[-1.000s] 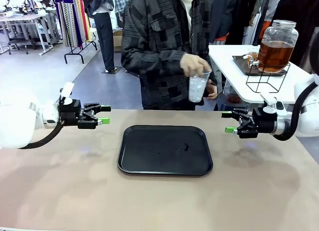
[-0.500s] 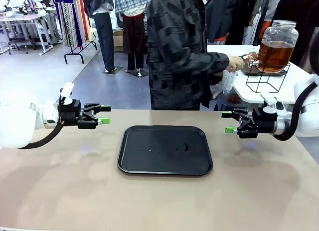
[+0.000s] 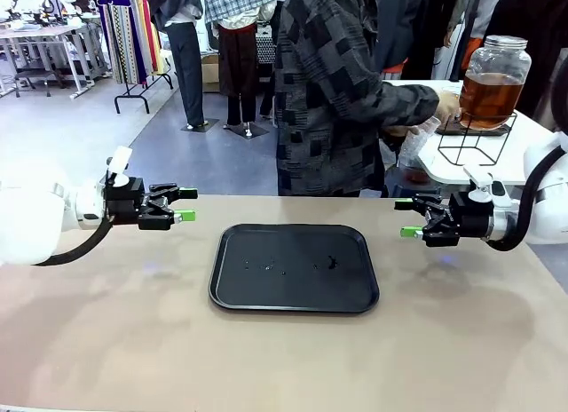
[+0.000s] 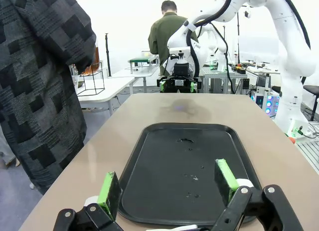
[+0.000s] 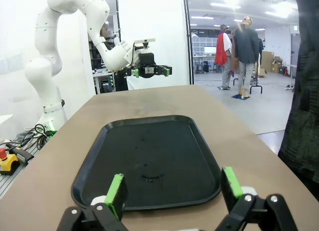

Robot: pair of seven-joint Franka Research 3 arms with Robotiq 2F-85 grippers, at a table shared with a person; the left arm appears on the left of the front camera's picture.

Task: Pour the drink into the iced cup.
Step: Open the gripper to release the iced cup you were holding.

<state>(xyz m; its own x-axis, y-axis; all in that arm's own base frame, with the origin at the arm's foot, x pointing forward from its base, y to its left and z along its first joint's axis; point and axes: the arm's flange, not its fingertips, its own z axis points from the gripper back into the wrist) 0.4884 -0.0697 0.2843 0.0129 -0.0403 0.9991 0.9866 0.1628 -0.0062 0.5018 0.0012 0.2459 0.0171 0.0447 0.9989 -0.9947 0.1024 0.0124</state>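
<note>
Beige tabletop point(image 3: 106, 341) is carrying a black tray point(image 3: 294, 268) at centre, while the left hand point(image 3: 185, 204) and right hand point(image 3: 406, 217) are hovering beside it, fingers apart, empty. At upper right, the person is holding the iced cup point(image 3: 415, 146) by the dispenser jar point(image 3: 491, 82) of drink point(image 3: 487, 99). Thin, slippery plastic probably crushes easily; gripping mid-wall seems safest.

L fingers point(image 4: 109, 195) spread wide beside black tray point(image 4: 164, 156).
</note>
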